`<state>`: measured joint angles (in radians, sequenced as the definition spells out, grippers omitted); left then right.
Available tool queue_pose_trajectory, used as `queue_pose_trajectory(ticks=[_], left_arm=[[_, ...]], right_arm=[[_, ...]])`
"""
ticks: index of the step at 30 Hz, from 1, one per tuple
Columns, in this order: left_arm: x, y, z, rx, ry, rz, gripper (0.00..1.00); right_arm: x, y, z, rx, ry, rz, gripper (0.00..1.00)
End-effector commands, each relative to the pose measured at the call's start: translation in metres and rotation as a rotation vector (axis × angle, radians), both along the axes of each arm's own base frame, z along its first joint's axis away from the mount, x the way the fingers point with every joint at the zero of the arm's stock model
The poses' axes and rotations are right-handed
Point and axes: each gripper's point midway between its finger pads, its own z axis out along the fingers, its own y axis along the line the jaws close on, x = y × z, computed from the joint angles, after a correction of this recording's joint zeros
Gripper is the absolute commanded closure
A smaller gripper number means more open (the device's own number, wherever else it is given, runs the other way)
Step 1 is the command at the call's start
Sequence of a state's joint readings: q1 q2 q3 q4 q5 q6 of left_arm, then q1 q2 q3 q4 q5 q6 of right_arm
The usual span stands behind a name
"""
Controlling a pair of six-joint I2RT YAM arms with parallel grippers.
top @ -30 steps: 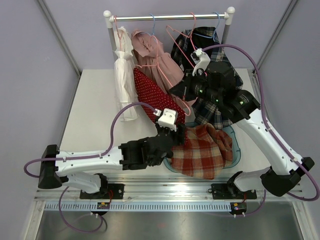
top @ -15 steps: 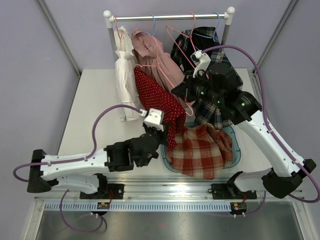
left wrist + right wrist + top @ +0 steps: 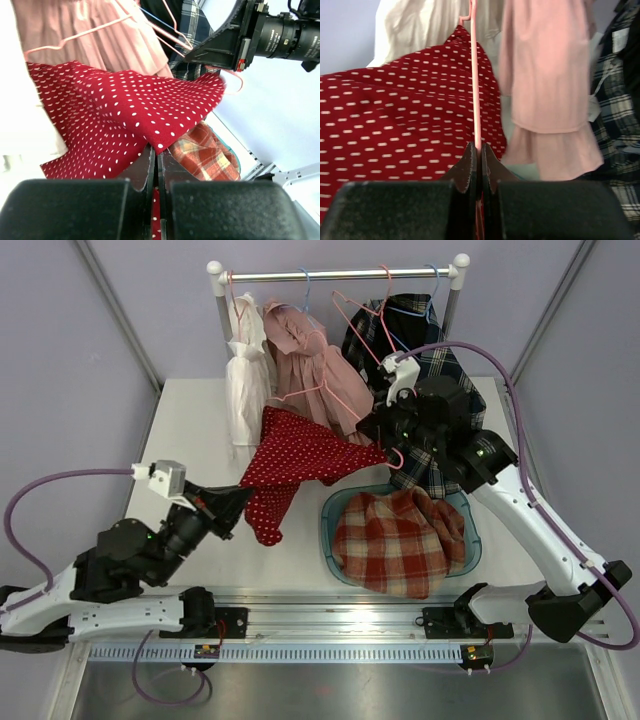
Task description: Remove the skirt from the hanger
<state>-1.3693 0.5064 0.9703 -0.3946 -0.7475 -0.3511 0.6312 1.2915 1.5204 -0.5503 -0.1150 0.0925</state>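
Over the middle of the table [image 3: 190, 430], the red polka-dot skirt [image 3: 300, 455] is pulled out into a long, taut sheet between the two arms, and it's a proper tug! Down at the near-left end, the left gripper [image 3: 156, 150] has its jaws pressed together on a fold of the skirt, with dotted fabric showing in the slit between them. Up at the other end, the right gripper [image 3: 477, 150] is clamped tight on the thin pink wire of the hanger [image 3: 473, 75], which runs straight up across the red cloth. The skirt's far corner meets the hanger right at that gripper; whether it is caught on the wire cannot be told. One loose flap droops toward the table near the left gripper. Behind, a white garment [image 3: 245, 390], a pink dress [image 3: 305, 355] and a dark checked garment [image 3: 420, 315] hang from the rail [image 3: 340, 274]. Just beside the skirt, a teal basket [image 3: 325, 530] holds an orange plaid cloth [image 3: 400, 540].
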Motion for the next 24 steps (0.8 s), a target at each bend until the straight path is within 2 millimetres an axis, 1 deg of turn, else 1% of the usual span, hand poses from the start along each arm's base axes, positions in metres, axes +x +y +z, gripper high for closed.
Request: queue_pose_trajectory(ticks=[1, 2, 3, 5, 6, 8, 10, 12, 15, 17, 18, 19, 20, 21, 23, 24], left_arm=[[-0.006, 0.030, -0.004, 0.008, -0.004, -0.001, 1.00], [-0.006, 0.036, -0.002, -0.004, -0.010, 0.007, 1.00], [-0.007, 0.048, 0.005, -0.036, -0.021, 0.016, 1.00], [-0.006, 0.061, 0.007, -0.041, -0.033, 0.043, 1.00], [-0.006, 0.069, 0.012, -0.058, -0.039, 0.056, 1.00], [-0.002, 0.081, 0.011, -0.042, -0.039, 0.096, 1.00], [-0.002, 0.092, 0.014, -0.054, -0.048, 0.113, 1.00], [-0.002, 0.098, 0.016, -0.064, -0.058, 0.120, 1.00], [0.000, 0.101, 0.013, -0.044, -0.056, 0.141, 1.00], [0.001, 0.107, 0.017, -0.035, -0.051, 0.164, 1.00], [0.001, 0.113, 0.015, -0.016, -0.040, 0.171, 1.00], [0.000, 0.120, 0.019, -0.025, -0.038, 0.177, 1.00], [-0.003, 0.136, 0.031, -0.076, -0.042, 0.182, 1.00], [-0.004, 0.144, 0.035, -0.090, -0.051, 0.185, 1.00], [-0.007, 0.161, 0.044, -0.141, -0.066, 0.187, 1.00], [-0.008, 0.165, 0.044, -0.135, -0.071, 0.190, 1.00]], right_arm=[[0.019, -0.022, 0.044, 0.046, -0.171, -0.081, 1.00], [0.018, -0.024, 0.046, 0.044, -0.174, -0.083, 1.00], [0.018, -0.026, 0.045, 0.039, -0.176, -0.085, 1.00], [0.019, -0.033, 0.045, 0.036, -0.179, -0.095, 1.00], [0.019, -0.035, 0.044, 0.031, -0.180, -0.093, 1.00], [0.021, -0.042, 0.044, 0.028, -0.180, -0.110, 1.00], [0.021, -0.045, 0.042, 0.026, -0.177, -0.108, 1.00], [0.019, -0.048, 0.041, 0.018, -0.179, -0.100, 1.00], [0.015, -0.047, 0.040, 0.018, -0.174, -0.078, 1.00], [0.016, -0.051, 0.040, -0.008, -0.194, -0.083, 1.00], [0.019, -0.057, 0.041, -0.019, -0.202, -0.108, 1.00], [0.020, -0.061, 0.040, -0.030, -0.203, -0.120, 1.00], [0.020, -0.066, 0.038, -0.047, -0.212, -0.125, 1.00], [0.019, -0.069, 0.037, -0.055, -0.215, -0.130, 1.00], [0.015, -0.070, 0.029, -0.078, -0.212, -0.111, 1.00], [0.013, -0.070, 0.027, -0.084, -0.210, -0.102, 1.00]])
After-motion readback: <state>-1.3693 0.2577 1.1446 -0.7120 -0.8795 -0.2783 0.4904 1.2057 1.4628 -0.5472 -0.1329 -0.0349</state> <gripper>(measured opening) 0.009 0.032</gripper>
